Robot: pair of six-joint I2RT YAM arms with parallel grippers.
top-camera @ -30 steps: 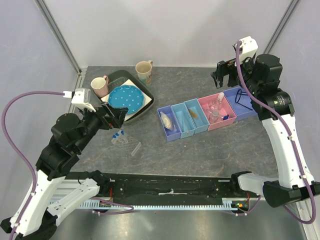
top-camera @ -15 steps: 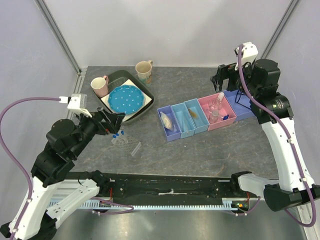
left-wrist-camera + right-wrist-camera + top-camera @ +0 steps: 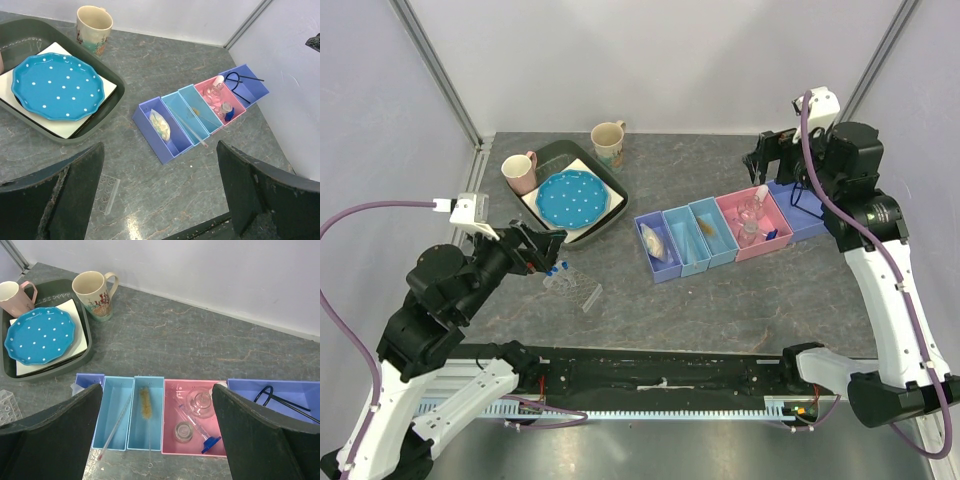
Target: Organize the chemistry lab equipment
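Note:
Five bins stand in a row. The purple bin (image 3: 159, 141) holds the whitish bag (image 3: 160, 125). One light blue bin holds a thin glass rod (image 3: 116, 426), the other an amber brush (image 3: 145, 402). In the pink bin (image 3: 170, 412) lie the clear flask (image 3: 201, 401), a small glass (image 3: 183, 431) and the thin cylinder with the blue base (image 3: 211, 442). The black wire frame (image 3: 280, 399) lies in the blue bin. Blue-capped tubes (image 3: 557, 269) stand in a clear rack (image 3: 585, 293). My left gripper (image 3: 544, 250) hangs open just left of the tubes. My right gripper (image 3: 768, 155) hangs open above the pink and blue bins.
A dark tray (image 3: 610, 205) at the back left carries a white board and the blue dotted plate (image 3: 570, 197). A pink mug (image 3: 519, 172) stands in it and a cream mug (image 3: 608, 142) by it. Walls close in the table at the back and on both sides.
My left arm has drawn back a little toward the near left, gripper still open. My right arm has shifted slightly; nothing on the table has moved.

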